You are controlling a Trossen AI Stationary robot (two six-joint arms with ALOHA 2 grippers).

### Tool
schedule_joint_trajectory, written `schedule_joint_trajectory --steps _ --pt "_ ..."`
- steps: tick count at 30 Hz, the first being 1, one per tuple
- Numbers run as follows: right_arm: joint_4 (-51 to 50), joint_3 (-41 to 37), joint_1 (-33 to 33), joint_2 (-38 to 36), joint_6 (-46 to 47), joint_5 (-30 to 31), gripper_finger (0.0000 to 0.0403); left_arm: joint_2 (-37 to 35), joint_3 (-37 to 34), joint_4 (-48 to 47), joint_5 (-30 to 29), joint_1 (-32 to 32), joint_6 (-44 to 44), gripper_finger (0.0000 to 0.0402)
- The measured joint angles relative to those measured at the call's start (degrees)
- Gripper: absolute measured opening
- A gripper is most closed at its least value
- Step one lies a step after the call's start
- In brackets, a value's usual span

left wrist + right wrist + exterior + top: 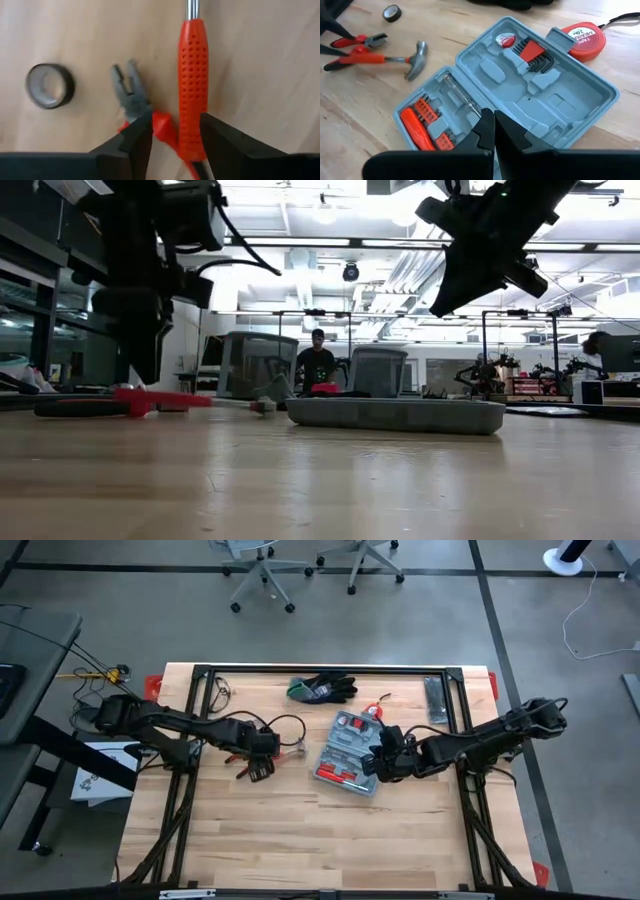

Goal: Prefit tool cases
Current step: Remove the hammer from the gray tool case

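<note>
The grey-blue tool case (347, 752) lies open on the wooden table, its moulded recesses up (530, 95); some hold a red-handled screwdriver (417, 129) and hex keys (536, 58). Left of it lie a hammer with a red handle (192, 95) and red-handled pliers (131, 92). My left gripper (175, 119) points down, open, its fingers on either side of the hammer's handle and one pliers handle. My right gripper (492, 122) hangs shut above the case's right side, clear of it in the low view (470, 270). My left gripper comes from above with its fingers across the hammer's handle near its free end (192, 142). One finger (220, 142) stands right beside the handle and the other (137, 142) over the pliers' handle. Whether either finger touches them, I cannot tell.
A black tape roll (50, 86) lies near the pliers. A red tape measure (582, 36) sits by the case's far corner. Black-and-green gloves (322, 688) and a dark flat bar (437, 700) lie near the far edge. A person stands beyond the table (317, 360).
</note>
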Motion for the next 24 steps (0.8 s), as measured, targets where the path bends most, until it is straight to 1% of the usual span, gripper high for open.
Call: schedule_joint_trajectory --steps 7,11,13,15,16,18,22,23,24 --pt "0.0 0.0 -0.2 0.0 -0.4 -0.2 0.0 0.0 -0.7 3.1 -0.2 -0.5 -0.7 0.0158" --pt "-0.2 0.0 -0.2 0.0 -0.4 -0.2 0.0 0.0 -0.7 9.5 -1.7 -0.3 0.3 0.0158" --pt "-0.1 0.0 -0.3 0.3 -0.4 -0.2 0.0 0.2 -0.7 15.3 0.1 0.2 2.7 0.0156" --pt "-0.2 0.0 -0.5 0.7 -0.4 -0.6 0.0 1.2 -0.6 21.3 5.2 1.3 5.3 0.0148" --pt "0.1 0.0 -0.7 1.1 -0.4 -0.9 0.0 2.1 -0.6 23.7 8.0 1.8 5.9 0.0139" --pt "0.4 0.0 -0.9 2.0 -0.4 -1.7 0.0 4.8 -0.6 26.6 11.6 3.0 6.0 0.0111" --pt "2.4 0.0 -1.0 4.2 -0.4 -3.3 0.0 11.7 -0.6 28.8 16.9 5.5 7.0 0.0022" --pt "3.1 0.0 -1.0 4.8 -0.4 -4.0 0.0 13.3 -0.6 29.0 17.2 6.0 6.9 0.0012" --pt "4.0 0.0 -1.0 5.4 -0.4 -4.6 0.0 14.8 -0.6 29.5 17.2 6.4 6.4 0.0011"
